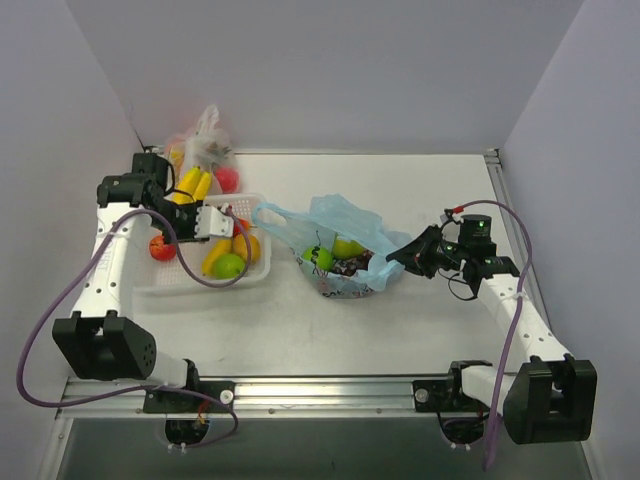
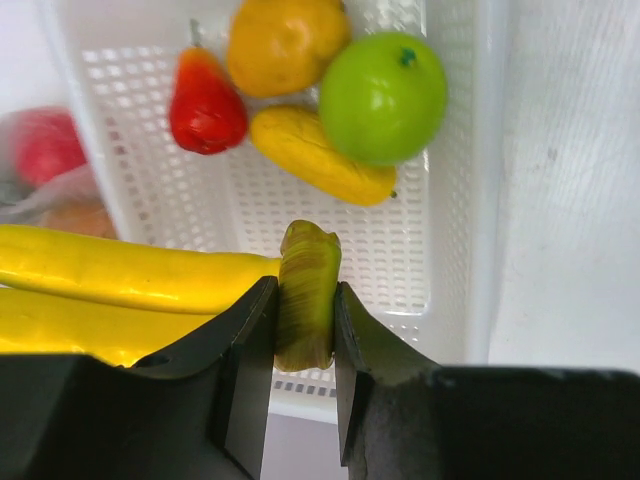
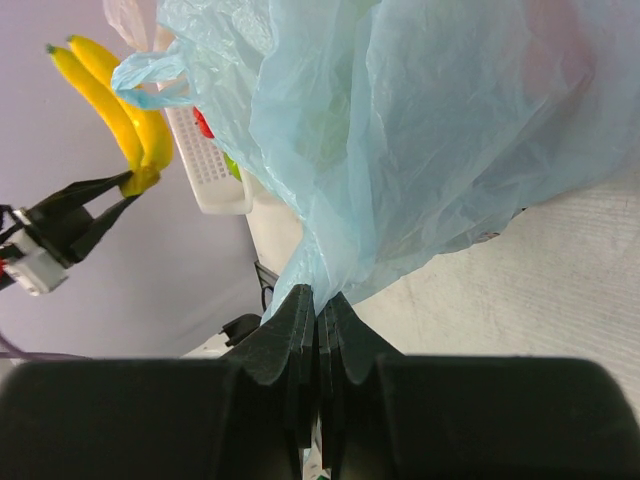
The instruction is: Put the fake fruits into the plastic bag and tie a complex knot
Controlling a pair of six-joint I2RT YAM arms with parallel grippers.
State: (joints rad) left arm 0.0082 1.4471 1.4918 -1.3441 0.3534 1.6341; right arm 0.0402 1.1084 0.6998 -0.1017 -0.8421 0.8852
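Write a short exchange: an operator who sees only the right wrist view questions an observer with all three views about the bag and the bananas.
Operator: My right gripper is pinching the plastic bag. What is inside it?
Observer: The top view shows green apples and dark grapes in it.
Operator: How does the left gripper hold the bananas?
Observer: Its own wrist view shows the jaws shut on the green stem, above the white basket.
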